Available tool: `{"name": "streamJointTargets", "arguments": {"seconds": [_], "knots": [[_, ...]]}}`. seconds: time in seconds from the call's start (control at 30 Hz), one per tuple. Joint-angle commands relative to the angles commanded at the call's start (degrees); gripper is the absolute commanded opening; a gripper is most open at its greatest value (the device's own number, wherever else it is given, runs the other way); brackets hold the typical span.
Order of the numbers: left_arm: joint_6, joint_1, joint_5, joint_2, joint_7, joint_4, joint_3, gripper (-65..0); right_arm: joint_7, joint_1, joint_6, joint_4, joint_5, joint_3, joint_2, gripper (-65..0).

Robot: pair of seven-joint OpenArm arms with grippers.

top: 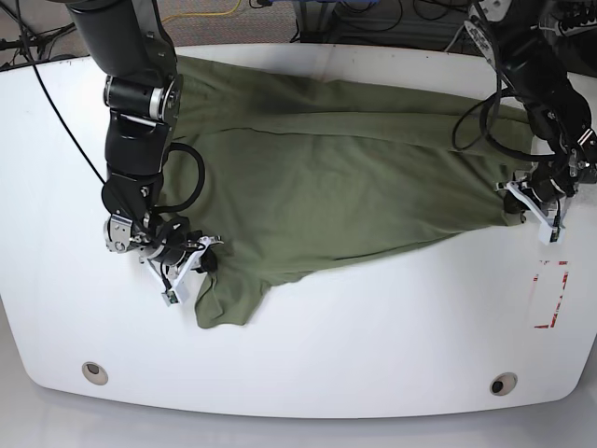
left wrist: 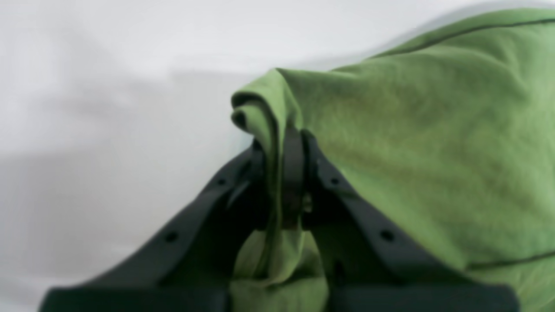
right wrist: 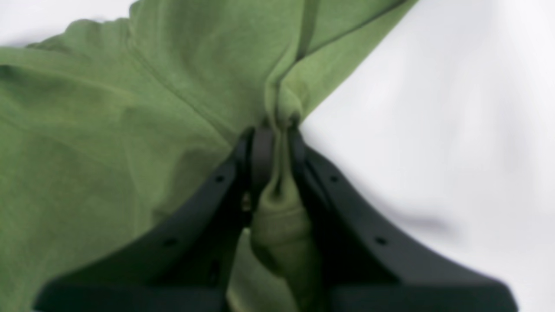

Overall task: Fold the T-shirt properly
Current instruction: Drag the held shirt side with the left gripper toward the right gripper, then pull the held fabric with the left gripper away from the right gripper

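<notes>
You are at a robot lab bench: white rounded table, loose cables behind, red-marked label on top.
</notes>
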Motion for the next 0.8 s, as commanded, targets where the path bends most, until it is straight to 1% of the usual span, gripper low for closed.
{"name": "streamJointTargets", "arguments": {"seconds": [0.27,0.37,0.47,0.57,0.73,0.8], "knots": [[0.0,5.8,0.0,0.0,0.2,9.8,7.0,-64.9,0.0,0.0,0.0,0.0,0.0,0.0,-0.1,-61.2],[0.0,8.0,0.0,0.0,0.2,12.8,9.7,-59.9,0.0,0.0,0.0,0.0,0.0,0.0,-0.1,-61.2],[0.0,10.5,0.0,0.0,0.2,16.0,11.5,-57.2,0.0,0.0,0.0,0.0,0.0,0.0,-0.1,-61.2],[0.0,12.8,0.0,-0.1,0.2,19.5,13.0,-57.1,0.0,0.0,0.0,0.0,0.0,0.0,-0.1,-61.2],[0.0,16.3,0.0,-0.4,0.2,23.9,18.5,-56.9,0.0,0.0,0.0,0.0,0.0,0.0,-0.1,-61.2],[0.0,17.3,0.0,-0.4,0.2,25.5,19.3,-56.8,0.0,0.0,0.0,0.0,0.0,0.0,-0.1,-61.2]]}}
